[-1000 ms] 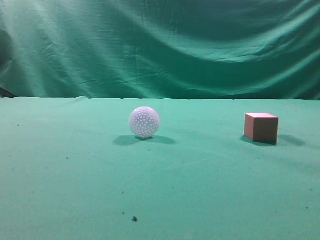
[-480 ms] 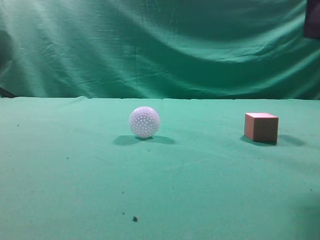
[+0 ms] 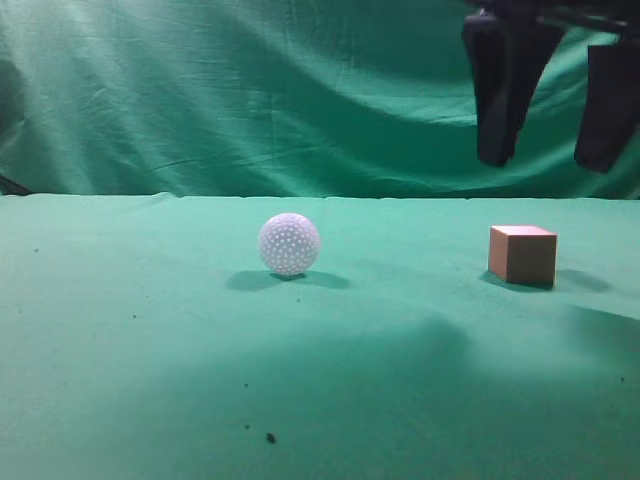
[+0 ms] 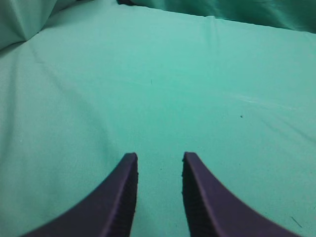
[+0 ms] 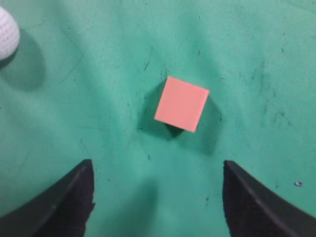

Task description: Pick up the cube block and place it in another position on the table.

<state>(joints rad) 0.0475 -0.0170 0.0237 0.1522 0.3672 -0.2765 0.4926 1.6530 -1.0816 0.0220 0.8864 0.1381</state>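
The cube block [image 3: 522,255], tan-brown with a pinkish top, sits on the green table [image 3: 150,350] at the right. It also shows in the right wrist view [image 5: 181,103] as a pink square. My right gripper [image 3: 550,160] hangs high above the cube, jaws wide open and empty; in its own view [image 5: 157,165] the cube lies ahead of the fingertips, between their lines. My left gripper [image 4: 159,157] is open and empty over bare green cloth; it does not show in the exterior view.
A white dimpled ball [image 3: 289,244] rests left of the cube near the table's middle, and at the top left of the right wrist view [image 5: 7,32]. A wrinkled green curtain [image 3: 300,90] hangs behind the table.
My right gripper has come down into the exterior view from the top right, over the cube, and its shadow now falls on the cloth. The cube and ball have not moved.
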